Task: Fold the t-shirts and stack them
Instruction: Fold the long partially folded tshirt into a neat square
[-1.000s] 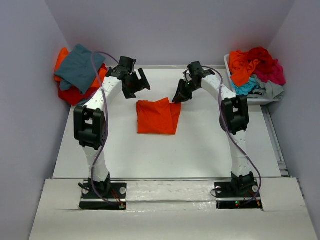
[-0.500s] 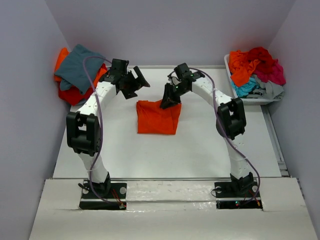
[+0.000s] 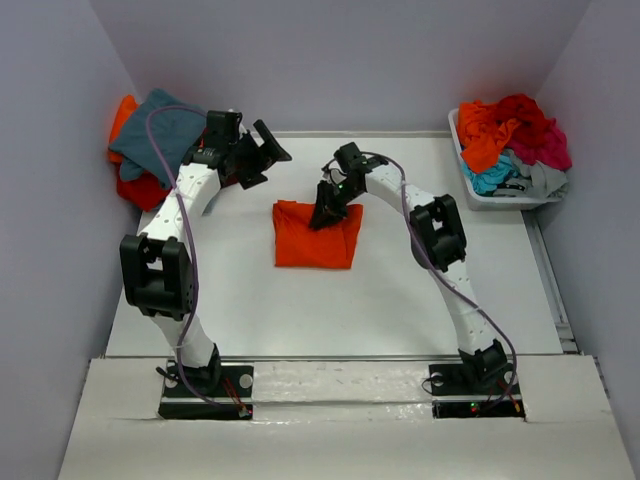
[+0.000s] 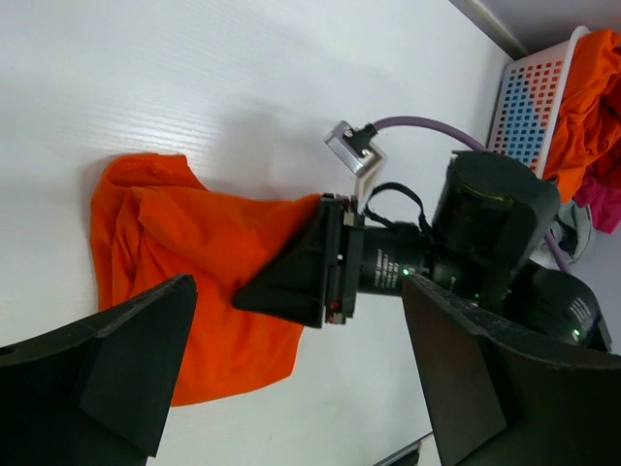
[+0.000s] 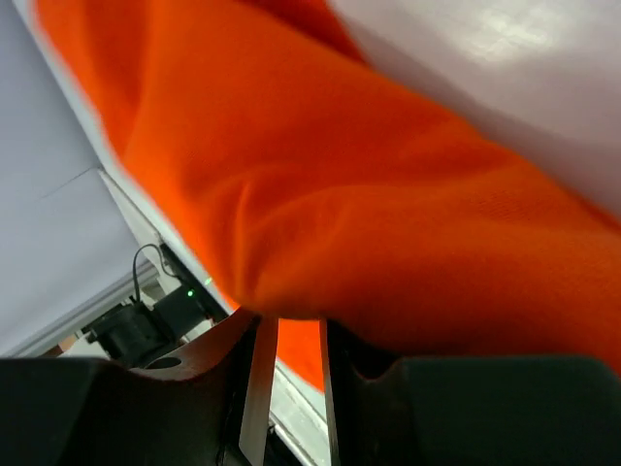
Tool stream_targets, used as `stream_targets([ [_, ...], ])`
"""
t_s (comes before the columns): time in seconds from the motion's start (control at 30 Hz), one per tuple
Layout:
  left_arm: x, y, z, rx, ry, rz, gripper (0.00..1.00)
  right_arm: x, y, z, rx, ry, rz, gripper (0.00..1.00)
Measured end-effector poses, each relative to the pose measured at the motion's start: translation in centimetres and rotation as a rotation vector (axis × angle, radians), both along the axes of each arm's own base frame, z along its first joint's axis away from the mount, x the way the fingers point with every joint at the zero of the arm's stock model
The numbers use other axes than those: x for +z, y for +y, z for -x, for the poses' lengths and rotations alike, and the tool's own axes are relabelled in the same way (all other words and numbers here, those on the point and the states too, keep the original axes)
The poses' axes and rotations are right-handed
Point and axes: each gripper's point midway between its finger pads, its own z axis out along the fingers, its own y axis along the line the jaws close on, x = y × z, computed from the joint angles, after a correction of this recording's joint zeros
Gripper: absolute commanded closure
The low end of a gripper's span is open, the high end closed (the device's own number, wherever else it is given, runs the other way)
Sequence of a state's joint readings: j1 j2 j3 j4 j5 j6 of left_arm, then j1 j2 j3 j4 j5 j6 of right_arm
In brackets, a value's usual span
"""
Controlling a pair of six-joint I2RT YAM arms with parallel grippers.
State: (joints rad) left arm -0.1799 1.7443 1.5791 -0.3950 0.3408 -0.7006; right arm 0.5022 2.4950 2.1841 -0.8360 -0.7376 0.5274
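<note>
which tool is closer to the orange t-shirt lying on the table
Right. The right tool moves over the orange t-shirt near its far edge; the left tool hangs open off its far-left corner, not touching it.

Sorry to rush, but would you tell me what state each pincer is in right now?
Left pincer: open, holding nothing.
Right pincer: nearly closed, holding nothing, over the orange t-shirt.
</note>
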Motion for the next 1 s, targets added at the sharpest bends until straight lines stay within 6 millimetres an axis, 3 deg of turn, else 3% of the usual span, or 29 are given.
stream_targets([
  [0.17,0.3,0.3,0.2,0.003,0.006,0.000,0.01,-2.4,0.2,-1.2,-0.010,0.025,0.006,0.70],
  [0.4,1.2,0.6,0.7,0.004,-0.011,0.005,0.01,-2.4,-1.2,-2.6,-0.068,0.034,0.003,0.70],
  [0.53,0.7,0.4,1.6,-0.012,0.001,0.017,0.01,-1.7,-2.6,-3.8,-0.105,0.008,0.018,0.70],
  [0.7,-2.2,-0.3,2.7,-0.055,0.083,0.014,0.01,-0.3,-3.4,-4.7,-0.132,-0.029,0.022,0.70],
  [0.87,-7.5,-1.2,4.9,-0.107,0.222,-0.023,0.01,0.2,-3.3,-4.4,-0.131,-0.031,0.020,0.70],
  [1.0,-10.2,-3.0,6.4,-0.177,0.294,-0.028,0.01,0.2,-3.3,-4.4,-0.133,-0.030,0.021,0.70],
])
